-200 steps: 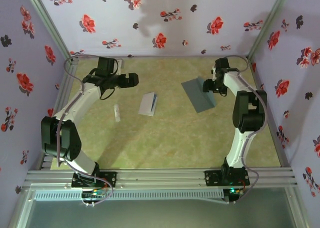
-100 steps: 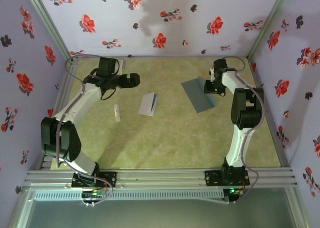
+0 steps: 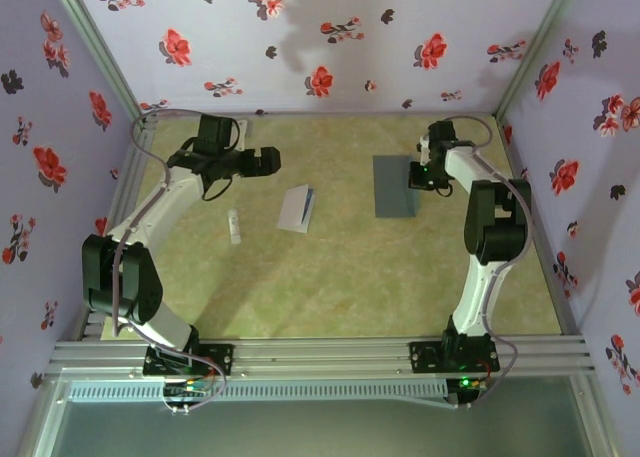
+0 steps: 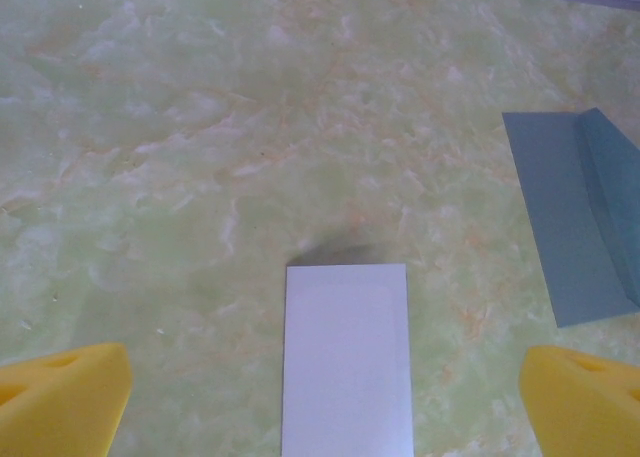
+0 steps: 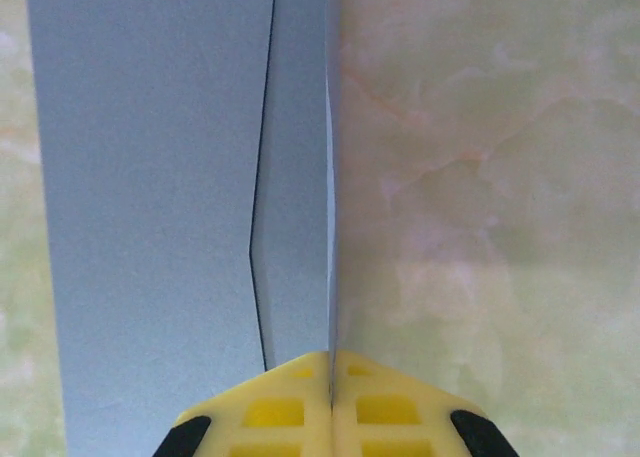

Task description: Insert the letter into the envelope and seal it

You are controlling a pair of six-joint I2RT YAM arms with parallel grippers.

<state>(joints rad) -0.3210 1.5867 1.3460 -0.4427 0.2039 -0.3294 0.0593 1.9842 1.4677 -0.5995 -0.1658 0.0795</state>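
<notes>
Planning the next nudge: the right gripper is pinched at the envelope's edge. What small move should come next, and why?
Probably move the right gripper level to the left, to drag the envelope toward the letter. Its jaws are shut on a thin upright edge of the grey envelope, apparently its flap, while the letter lies apart from it, ahead of the open left gripper.

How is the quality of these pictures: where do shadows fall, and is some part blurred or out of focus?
Left wrist: even light, with a dark shadow smudge on the table just beyond the letter; the yellow fingertips of the left gripper look soft. Right wrist: the envelope and its flap line are crisp, with no glare. Top external: diffuse light, faint arm shadows on the table.
</notes>
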